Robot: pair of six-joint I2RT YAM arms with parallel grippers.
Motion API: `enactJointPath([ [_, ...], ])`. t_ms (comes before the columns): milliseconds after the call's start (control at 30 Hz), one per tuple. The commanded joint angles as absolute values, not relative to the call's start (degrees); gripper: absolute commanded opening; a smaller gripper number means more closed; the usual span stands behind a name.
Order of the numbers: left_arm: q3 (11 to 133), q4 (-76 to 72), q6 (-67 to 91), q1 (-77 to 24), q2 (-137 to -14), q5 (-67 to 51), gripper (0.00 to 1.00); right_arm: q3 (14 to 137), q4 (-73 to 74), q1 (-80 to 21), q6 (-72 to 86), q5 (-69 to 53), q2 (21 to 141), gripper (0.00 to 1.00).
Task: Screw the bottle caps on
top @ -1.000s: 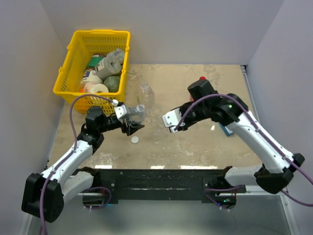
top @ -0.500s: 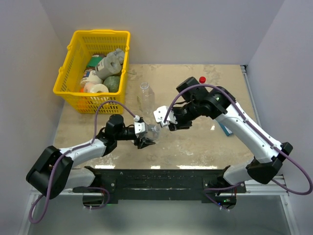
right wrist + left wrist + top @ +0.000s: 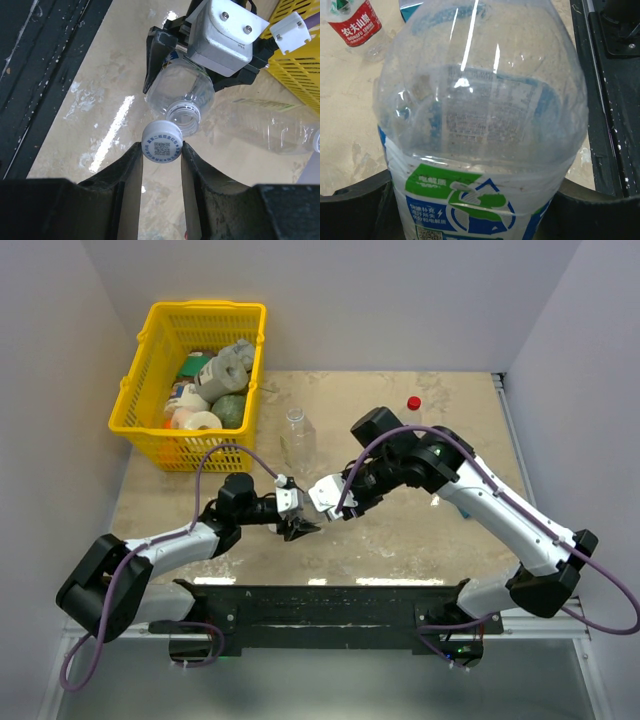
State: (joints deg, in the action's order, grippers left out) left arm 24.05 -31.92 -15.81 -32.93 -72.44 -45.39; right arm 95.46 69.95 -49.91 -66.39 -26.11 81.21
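Left gripper (image 3: 298,522) has swung in toward the middle, jaws half spread and clamped around the blue-labelled bottle (image 3: 480,125), neck tipped toward its partner. And the right gripper (image 3: 161,150) has slid closer in this last half second, pinched tight on the white cap (image 3: 161,144). Cap's right at the bottle's open mouth now, overlapping the rim but off-centre, not seated. Lining up looks nearly done; threading should come next.
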Motion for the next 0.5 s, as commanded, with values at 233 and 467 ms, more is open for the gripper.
enactJointPath([
  [233, 26.81, -37.35, -17.22, -33.93, -71.9, -47.46, 0.0, 92.81, 64.07, -50.54, -68.29, -24.7, 80.42, 0.1],
  [467, 26.63, -36.74, -19.33, -34.36, -71.37, -47.64, 0.0, 92.2, 63.28, -50.54, -67.15, -24.52, 81.03, 0.11],
])
